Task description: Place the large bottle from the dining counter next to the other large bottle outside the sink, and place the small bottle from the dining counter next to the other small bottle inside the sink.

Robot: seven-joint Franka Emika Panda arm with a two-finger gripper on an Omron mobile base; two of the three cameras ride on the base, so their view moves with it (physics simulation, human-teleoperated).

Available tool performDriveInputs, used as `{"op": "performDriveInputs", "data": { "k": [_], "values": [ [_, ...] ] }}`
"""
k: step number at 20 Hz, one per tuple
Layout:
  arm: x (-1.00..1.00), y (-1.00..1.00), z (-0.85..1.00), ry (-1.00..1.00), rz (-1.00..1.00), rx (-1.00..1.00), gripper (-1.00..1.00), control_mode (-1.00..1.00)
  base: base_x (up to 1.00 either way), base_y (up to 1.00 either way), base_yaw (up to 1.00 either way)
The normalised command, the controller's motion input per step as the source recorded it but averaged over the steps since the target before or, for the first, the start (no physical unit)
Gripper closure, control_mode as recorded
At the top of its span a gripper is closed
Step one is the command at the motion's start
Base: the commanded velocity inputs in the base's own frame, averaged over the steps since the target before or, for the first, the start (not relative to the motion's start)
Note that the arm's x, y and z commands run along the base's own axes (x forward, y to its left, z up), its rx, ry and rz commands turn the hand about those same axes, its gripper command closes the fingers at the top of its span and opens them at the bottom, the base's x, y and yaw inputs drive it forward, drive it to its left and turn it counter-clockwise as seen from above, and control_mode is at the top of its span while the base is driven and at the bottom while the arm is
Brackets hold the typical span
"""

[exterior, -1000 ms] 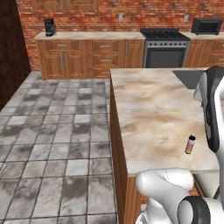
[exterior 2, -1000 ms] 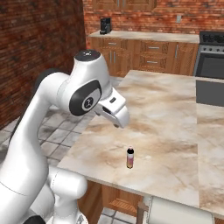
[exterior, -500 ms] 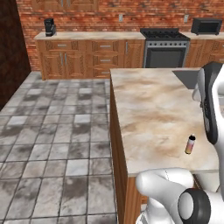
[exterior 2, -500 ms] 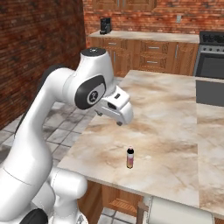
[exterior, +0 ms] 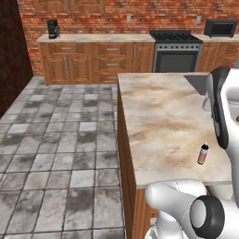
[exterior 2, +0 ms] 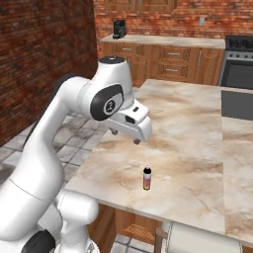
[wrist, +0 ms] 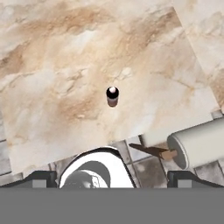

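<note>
So: small bottle [exterior 2: 147,178] stands upright on the dining counter [exterior 2: 197,128], near the counter's near edge, nothing touching it. Same bottle in left base view [exterior: 202,154] and in hand view [wrist: 112,96], where it's seen almost cap-down, i.e. the hand cam looks nearly straight down on it. Dark cap, pink-to-orange body, tiny, so this looks like the one meant for the sink, not the big one.

Gripper [exterior 2: 126,136] hangs above the counter, well apart from the bottle, up and to the side of it in right base view. Fingertips [wrist: 43,178] sit at the bottom corners of hand view, far apart w/ nothing between them: claw is spread wide, holding nothing. Prob. reason for the pose: arm is lining up overhead so the bottle sits centred under the hand before a drop. Bottle is off-centre upward in hand view, so alignment isn't done yet, I'd say.

Dark grey corner at the counter's far right [exterior 2: 237,105] is likely the sink surround; basin itself not clear from here. Stove [exterior: 174,52] and coffee machine [exterior: 52,29] along the back wall, irrelevant.

Step in hand, by my read: approach for the small-bottle pick. Risk: bottle is narrow + light, a skewed descent could tip it toward the edge.
</note>
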Motion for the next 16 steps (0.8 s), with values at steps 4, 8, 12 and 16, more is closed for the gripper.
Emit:
{"op": "performDriveInputs", "data": {
  "k": [4, 8, 12, 16],
  "values": [
    [0.09, -0.01, -0.24, 0.01, 0.02, 0.02, -1.00, -1.00, 0.00, 0.00, 0.00],
    [0.13, -0.08, -0.27, 0.00, 0.02, 0.01, -1.00, -1.00, 0.00, 0.00, 0.00],
    [0.20, -0.24, -0.26, 0.00, 0.03, 0.01, -1.00, -1.00, 0.00, 0.00, 0.00],
    [0.15, -0.19, -0.19, -0.01, 0.03, 0.00, -1.00, -1.00, 0.00, 0.00, 0.00]
  ]
}}
